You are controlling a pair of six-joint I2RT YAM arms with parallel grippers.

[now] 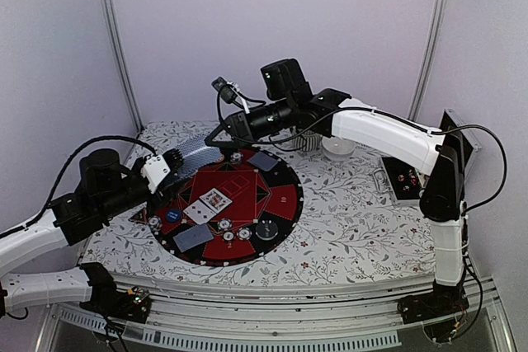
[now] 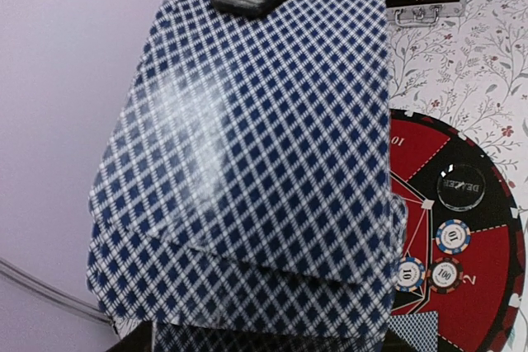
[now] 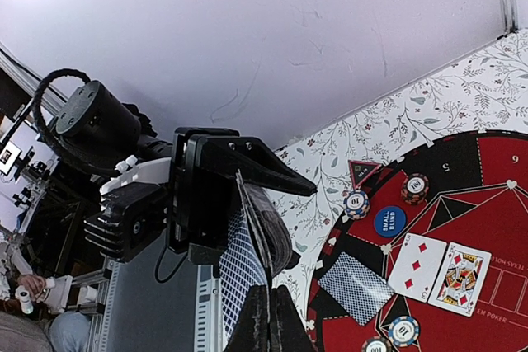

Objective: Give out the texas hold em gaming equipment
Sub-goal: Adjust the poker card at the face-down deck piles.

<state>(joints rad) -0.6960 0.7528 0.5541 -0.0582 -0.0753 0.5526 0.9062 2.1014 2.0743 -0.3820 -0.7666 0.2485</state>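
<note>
My left gripper (image 1: pixel 171 162) holds a deck of blue-checked playing cards (image 2: pixel 264 204), which fills the left wrist view and hides its fingers. My right gripper (image 3: pixel 269 315) is shut on the far edge of the top card (image 2: pixel 272 105), which sits shifted off the rest of the deck. Both grippers hover over the far left rim of the round mat (image 1: pixel 280 195). On the mat lie two face-up cards (image 1: pixel 208 204), a face-down card (image 1: pixel 192 238), another face-down card (image 1: pixel 261 161) and poker chips (image 1: pixel 235 231).
An open metal case (image 1: pixel 408 179) holding more chips lies at the right. A white bowl (image 1: pixel 338 147) and a ribbed cup (image 1: pixel 309 139) stand behind the mat, under the right arm. A blue small-blind button (image 3: pixel 389 221) and a dealer button (image 2: pixel 459 185) rest on the mat.
</note>
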